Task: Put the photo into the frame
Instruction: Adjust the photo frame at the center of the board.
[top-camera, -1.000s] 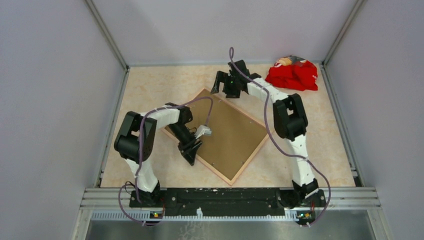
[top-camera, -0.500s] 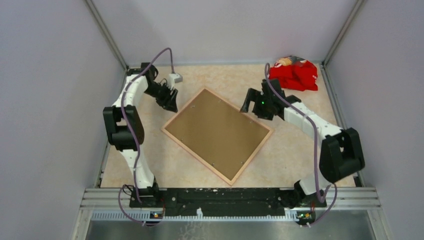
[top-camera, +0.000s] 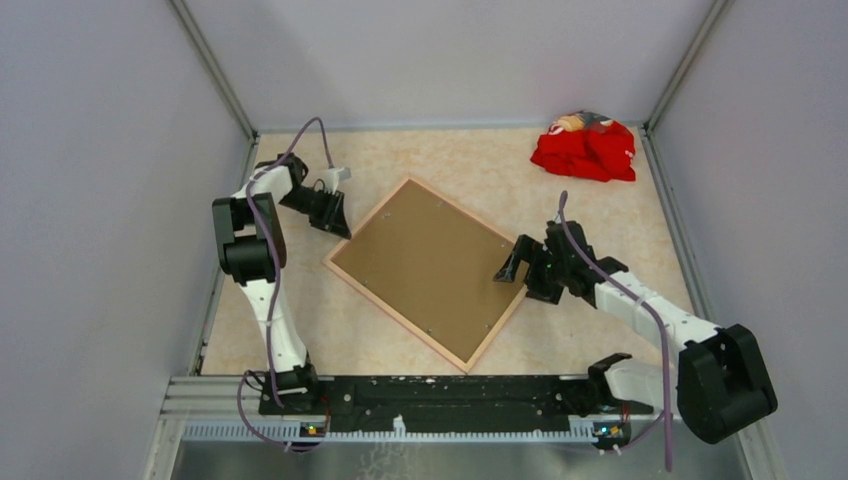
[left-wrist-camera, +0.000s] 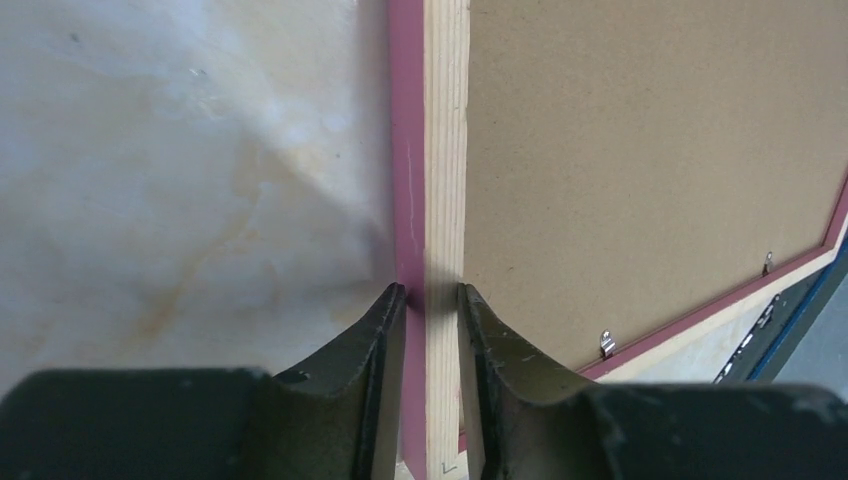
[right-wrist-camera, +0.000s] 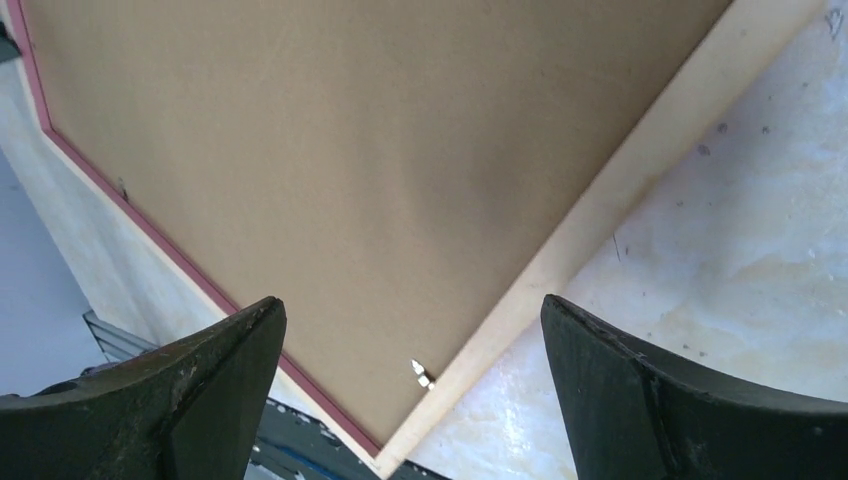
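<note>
The frame (top-camera: 395, 316) lies back-up and slanted on the table, its brown backing board (top-camera: 430, 265) filling it. The photo is out of view. My left gripper (top-camera: 338, 216) is at the frame's far-left corner. In the left wrist view its jaws (left-wrist-camera: 431, 292) straddle the rail (left-wrist-camera: 445, 150), one finger against the pink outer side and the other on the inner side by the board, shut on it. My right gripper (top-camera: 522, 275) hovers open over the frame's right corner. Its fingers (right-wrist-camera: 412, 310) are spread wide above the board and the pale rail (right-wrist-camera: 620, 190).
A crumpled red cloth (top-camera: 586, 150) lies in the far right corner. Small metal tabs (right-wrist-camera: 422, 374) hold the backing board at the rail. Grey walls close in the table on three sides, and the arms' base rail (top-camera: 450, 390) runs along the near edge.
The left arm swung from the frame's near-left edge to its far-left corner, and its jaws closed onto the rail. The right arm moved from the far corner down to the frame's right corner, staying open.
</note>
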